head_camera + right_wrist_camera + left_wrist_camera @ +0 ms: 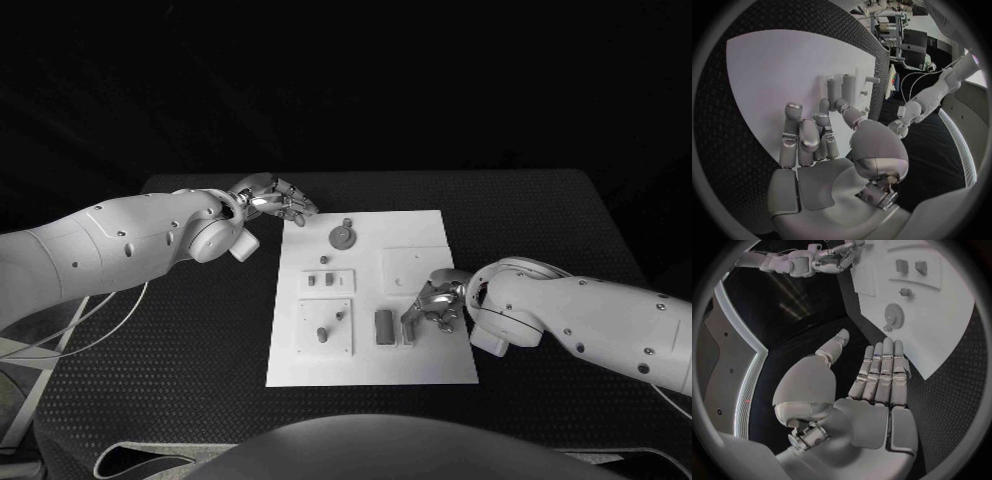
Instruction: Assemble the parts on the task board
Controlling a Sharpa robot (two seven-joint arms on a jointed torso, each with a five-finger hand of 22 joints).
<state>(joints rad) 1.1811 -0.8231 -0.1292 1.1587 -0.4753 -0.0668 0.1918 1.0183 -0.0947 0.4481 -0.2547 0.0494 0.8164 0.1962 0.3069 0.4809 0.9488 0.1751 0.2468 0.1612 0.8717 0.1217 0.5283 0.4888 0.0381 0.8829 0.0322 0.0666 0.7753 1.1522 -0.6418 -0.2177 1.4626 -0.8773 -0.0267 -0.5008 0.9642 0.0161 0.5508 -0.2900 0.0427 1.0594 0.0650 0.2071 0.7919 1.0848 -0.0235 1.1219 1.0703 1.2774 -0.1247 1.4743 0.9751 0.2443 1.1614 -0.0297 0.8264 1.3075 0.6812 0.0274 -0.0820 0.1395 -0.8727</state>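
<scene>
The white task board (433, 365) lies mid-table. On it are a round toothed part (342, 237), small parts (326, 281), pegs (339, 316) and a grey block (384, 326). My left hand (274, 200) hovers over the black table just off the board's far left corner, fingers (882, 370) straight, thumb apart, holding nothing; the toothed part (894, 315) lies to the right of them. My right hand (437, 300) is low over the board's right side beside a thin upright part (410, 330). Its fingers (807, 142) are partly curled, its thumb reaching towards upright grey parts (841, 87). Whether it pinches one is unclear.
Black textured table (173, 340) surrounds the board on all sides. A raised square plate (407, 267) sits on the board just beyond my right hand. Pale cables (87, 330) hang by my left arm off the table's left edge.
</scene>
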